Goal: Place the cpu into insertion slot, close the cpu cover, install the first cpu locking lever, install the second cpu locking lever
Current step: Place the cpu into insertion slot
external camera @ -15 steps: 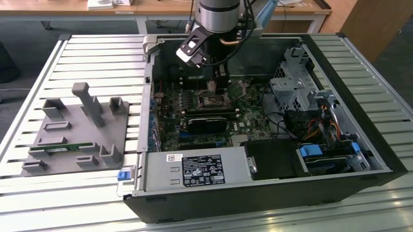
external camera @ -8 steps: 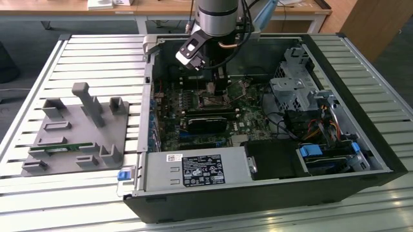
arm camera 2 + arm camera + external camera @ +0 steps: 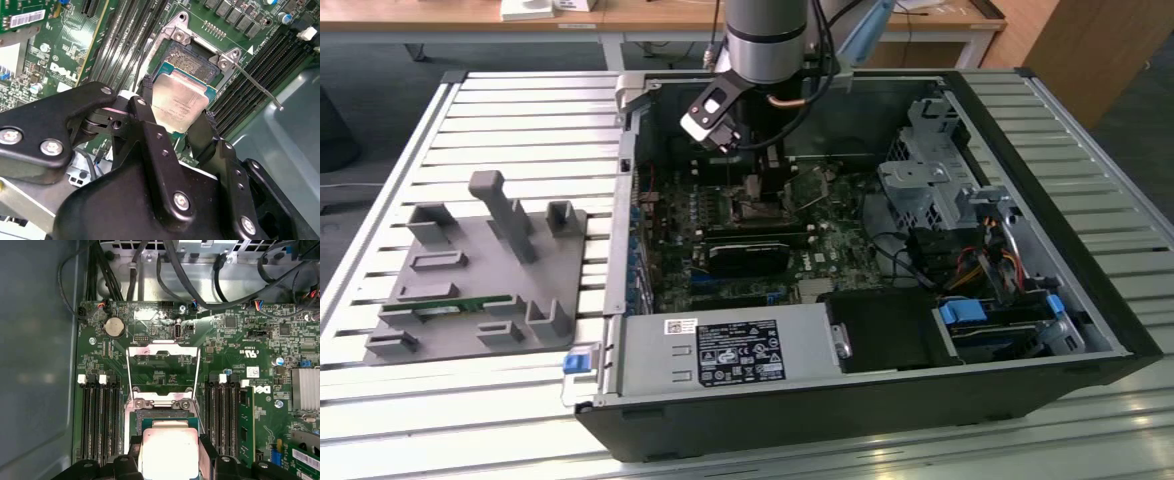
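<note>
Tan cpu [image 3: 179,107] just over uncovered insertion slot [image 3: 192,61]

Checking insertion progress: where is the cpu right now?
In both wrist views the cpu is clamped in the gripper, over the edge of the open insertion slot, with memory slots on either side.

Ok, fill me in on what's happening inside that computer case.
The robot arm's claw grips the cpu by two edges, holding it just over the open insertion slot on the green motherboard. The cpu cover stands swung open beyond the socket, and a locking lever is unlatched beside it.
</note>
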Robot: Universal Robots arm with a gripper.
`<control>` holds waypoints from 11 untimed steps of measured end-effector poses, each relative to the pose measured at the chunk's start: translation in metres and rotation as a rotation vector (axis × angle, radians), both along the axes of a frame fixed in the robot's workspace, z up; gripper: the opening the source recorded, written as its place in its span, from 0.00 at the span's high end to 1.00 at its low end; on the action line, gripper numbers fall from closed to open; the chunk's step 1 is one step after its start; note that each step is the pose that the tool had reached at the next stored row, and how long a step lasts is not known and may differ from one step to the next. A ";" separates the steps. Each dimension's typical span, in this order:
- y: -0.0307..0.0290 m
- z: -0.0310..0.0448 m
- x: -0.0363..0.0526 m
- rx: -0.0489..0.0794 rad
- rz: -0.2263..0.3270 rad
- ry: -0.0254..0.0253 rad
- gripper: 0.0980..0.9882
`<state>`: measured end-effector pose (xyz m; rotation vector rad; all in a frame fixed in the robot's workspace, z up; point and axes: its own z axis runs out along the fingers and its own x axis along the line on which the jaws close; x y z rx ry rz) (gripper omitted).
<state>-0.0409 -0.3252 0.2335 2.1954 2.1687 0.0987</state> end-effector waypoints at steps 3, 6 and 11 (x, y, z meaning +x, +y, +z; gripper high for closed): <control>0.0005 -0.0030 -0.0004 0.000 0.000 0.0000 0.52; 0.0005 -0.0059 -0.0005 0.000 0.000 0.0001 0.52; 0.0005 -0.0092 -0.0007 0.000 0.000 0.0000 0.52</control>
